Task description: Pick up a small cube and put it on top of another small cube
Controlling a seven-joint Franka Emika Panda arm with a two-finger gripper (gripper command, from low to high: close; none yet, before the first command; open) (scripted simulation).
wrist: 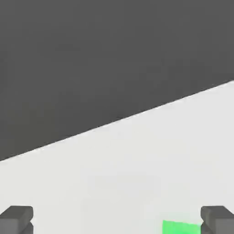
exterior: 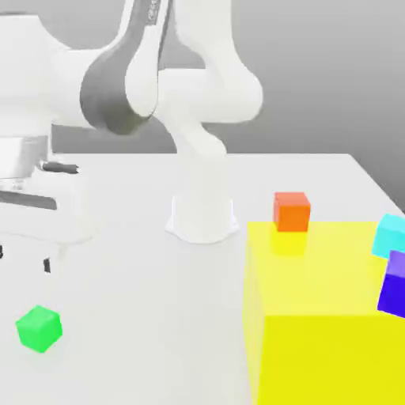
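Observation:
The small bright green cube (exterior: 38, 328) lies on the white table near the front, at the exterior view's left. My gripper (exterior: 24, 261) hangs above and a little behind it, open, its dark fingertips (exterior: 47, 265) set wide apart with nothing between them. In the hand view the green cube (wrist: 180, 227) shows at the picture's edge close to one fingertip (wrist: 218, 219), with my gripper (wrist: 117, 221) off centre from it. The small orange cube (exterior: 292, 212) stands at the far edge of the big yellow block's top, well to the exterior view's right.
The big yellow block (exterior: 324, 316) takes up the front right. A cyan cube (exterior: 391, 235) and a blue-purple cube (exterior: 393, 285) sit at its right side. The arm's white base (exterior: 202, 213) stands mid-table. The table (exterior: 142, 316) between the green cube and the block is bare.

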